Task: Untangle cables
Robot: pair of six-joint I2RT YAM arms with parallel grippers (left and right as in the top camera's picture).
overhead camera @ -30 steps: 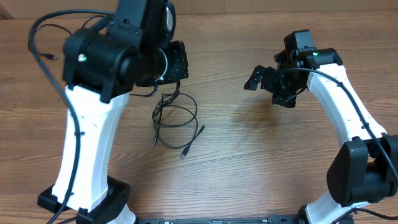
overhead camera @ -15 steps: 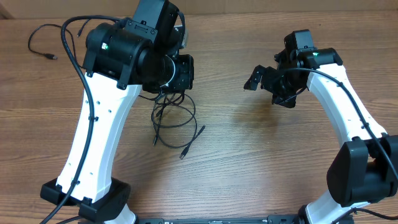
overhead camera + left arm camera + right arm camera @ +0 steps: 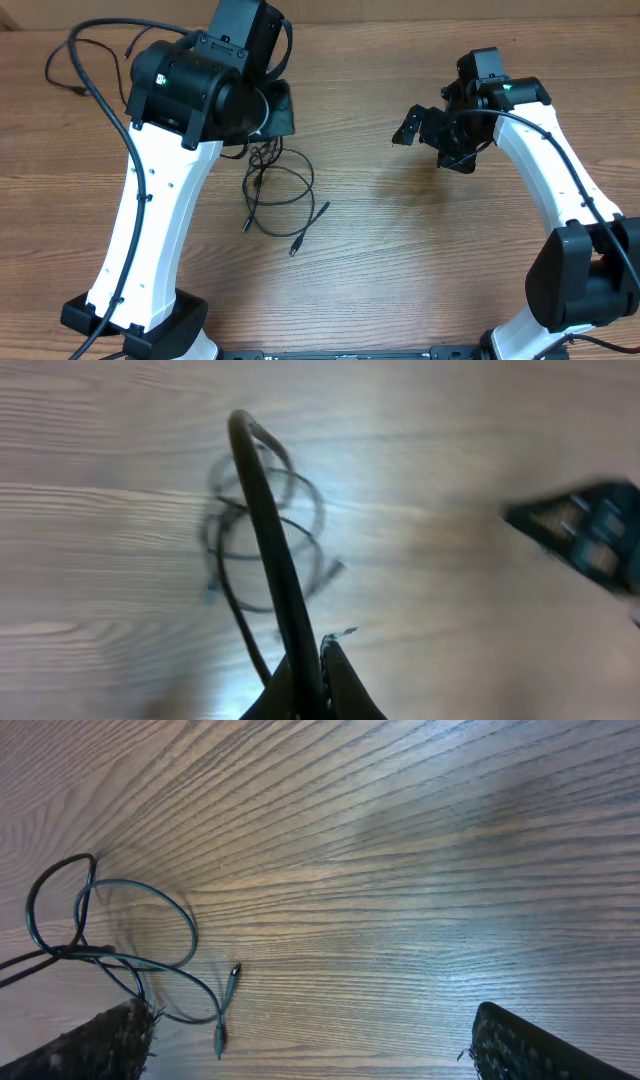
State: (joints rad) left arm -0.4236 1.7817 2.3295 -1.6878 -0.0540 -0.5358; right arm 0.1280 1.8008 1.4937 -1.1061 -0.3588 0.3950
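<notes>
Overhead: cables (image 3: 279, 193) coil elongated far-to-near, plug tips (image 3: 295, 245) pointing near side.

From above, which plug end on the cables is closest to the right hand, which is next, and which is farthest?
1. Right plug: right edge of the cables.
2. Bottom plug: lowest in the picture.
3. Left plug: left edge.

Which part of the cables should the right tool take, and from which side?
Probably the plug tip sticking out at the right edge of the cables. It lies flat, clear of the loops, on the side of the open right tool, so come down from above there, jaws across the strand. The left tool is shut on a strand at the opposite end.
</notes>
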